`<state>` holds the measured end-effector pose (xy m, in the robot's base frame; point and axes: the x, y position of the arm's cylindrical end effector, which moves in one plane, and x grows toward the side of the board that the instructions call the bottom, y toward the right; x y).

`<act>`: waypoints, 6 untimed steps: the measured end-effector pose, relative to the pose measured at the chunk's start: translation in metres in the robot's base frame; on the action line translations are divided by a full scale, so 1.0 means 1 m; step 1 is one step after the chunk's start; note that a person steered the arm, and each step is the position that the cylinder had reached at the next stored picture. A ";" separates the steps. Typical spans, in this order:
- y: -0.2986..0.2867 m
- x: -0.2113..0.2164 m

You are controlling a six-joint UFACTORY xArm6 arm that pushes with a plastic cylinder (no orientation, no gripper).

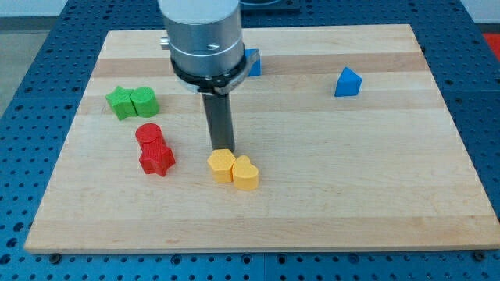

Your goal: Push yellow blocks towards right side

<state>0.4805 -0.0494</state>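
Two yellow blocks lie touching near the board's middle bottom: a yellow hexagon-like block point(221, 165) on the left and a yellow heart-shaped block point(245, 173) on the right. My tip point(221, 148) stands at the top edge of the left yellow block, touching or almost touching it. The rod rises to the large grey arm head point(203, 35) at the view's top.
A red cylinder point(148, 136) and a red star point(156, 159) sit left of the yellow blocks. Two green blocks point(132, 102) lie at the left. A blue block point(251, 62) is half hidden behind the arm; a blue triangle point(348, 82) is at the right. Wooden board point(375, 172).
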 end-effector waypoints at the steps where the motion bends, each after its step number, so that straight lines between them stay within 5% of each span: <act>1: 0.008 0.000; 3: -0.037 -0.018; 6: -0.053 0.014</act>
<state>0.4948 -0.1021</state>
